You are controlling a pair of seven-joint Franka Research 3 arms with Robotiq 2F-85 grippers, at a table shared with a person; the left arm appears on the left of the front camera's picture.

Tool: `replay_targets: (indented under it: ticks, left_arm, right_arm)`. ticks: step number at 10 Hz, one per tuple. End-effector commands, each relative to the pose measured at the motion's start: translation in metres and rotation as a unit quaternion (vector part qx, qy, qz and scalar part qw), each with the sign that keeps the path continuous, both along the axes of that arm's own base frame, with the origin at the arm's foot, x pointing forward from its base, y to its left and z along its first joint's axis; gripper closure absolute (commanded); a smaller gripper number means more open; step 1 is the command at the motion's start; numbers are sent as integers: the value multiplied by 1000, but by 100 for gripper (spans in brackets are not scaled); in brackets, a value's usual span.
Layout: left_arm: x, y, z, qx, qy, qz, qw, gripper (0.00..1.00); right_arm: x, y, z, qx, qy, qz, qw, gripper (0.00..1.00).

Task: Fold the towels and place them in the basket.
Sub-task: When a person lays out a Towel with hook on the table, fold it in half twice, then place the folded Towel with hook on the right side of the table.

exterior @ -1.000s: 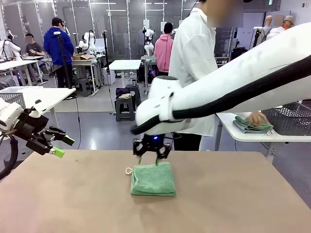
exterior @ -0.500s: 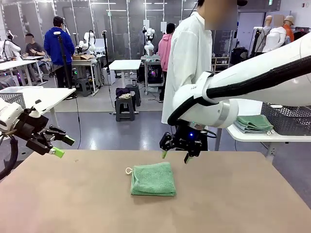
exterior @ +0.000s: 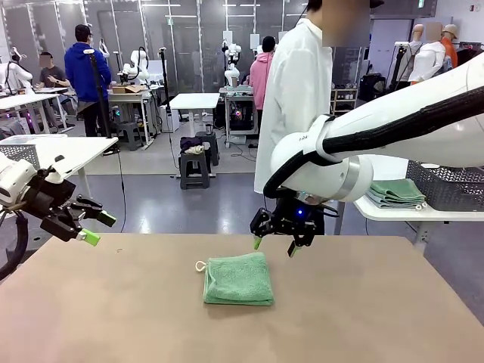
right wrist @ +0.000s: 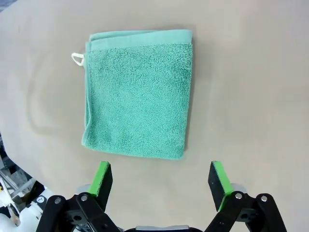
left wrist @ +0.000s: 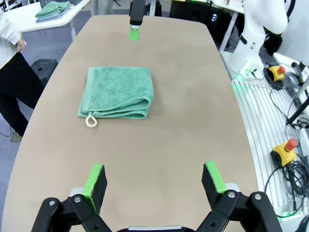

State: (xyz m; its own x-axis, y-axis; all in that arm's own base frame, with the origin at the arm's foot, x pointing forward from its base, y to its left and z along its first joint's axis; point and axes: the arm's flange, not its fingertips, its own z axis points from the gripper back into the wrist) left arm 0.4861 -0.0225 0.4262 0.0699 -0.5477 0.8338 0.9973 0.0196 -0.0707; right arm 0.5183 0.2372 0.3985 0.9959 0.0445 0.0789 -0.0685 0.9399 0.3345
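A mint green towel [exterior: 239, 278] lies folded into a square on the brown table [exterior: 363, 318], with a small white loop at its left corner. My right gripper [exterior: 274, 245] hovers open just beyond the towel's far right corner, holding nothing. In the right wrist view the towel [right wrist: 140, 92] lies flat ahead of the open gripper [right wrist: 159, 180]. My left gripper [exterior: 94, 228] hangs open over the table's left edge, well away from the towel. The left wrist view shows the towel [left wrist: 117, 92] beyond the open gripper [left wrist: 154, 180]. The dark basket [exterior: 454, 185] stands on a white side table at the far right.
A stack of folded green-grey cloths [exterior: 397, 193] lies beside the basket. A person in a white coat [exterior: 299, 91] stands behind the table's far edge. A paler perforated bin [exterior: 19, 155] sits on a white table at left. Bare tabletop surrounds the towel.
My right gripper has let go of the towel's far edge, opened, and lifted away to the right. The person's hand has left the side table. The left arm is still.
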Motion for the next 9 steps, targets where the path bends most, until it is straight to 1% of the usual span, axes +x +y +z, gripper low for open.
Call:
replay_targets:
  ticks: [1, 7, 8, 9]
  left_arm:
    - [-2, 0, 0, 9, -6, 3, 1000, 0]
    - [-2, 0, 0, 9, -6, 3, 1000, 0]
    - [-2, 0, 0, 9, -6, 3, 1000, 0]
    - [-2, 0, 0, 9, -6, 3, 1000, 0]
  right_arm:
    - [0, 1, 2, 0, -1, -4, 1000, 0]
    - [0, 1, 2, 0, -1, -4, 1000, 0]
    - [0, 0, 0, 0, 0, 0, 1000, 0]
    - [0, 2, -14, -1, 12, -12, 1000, 0]
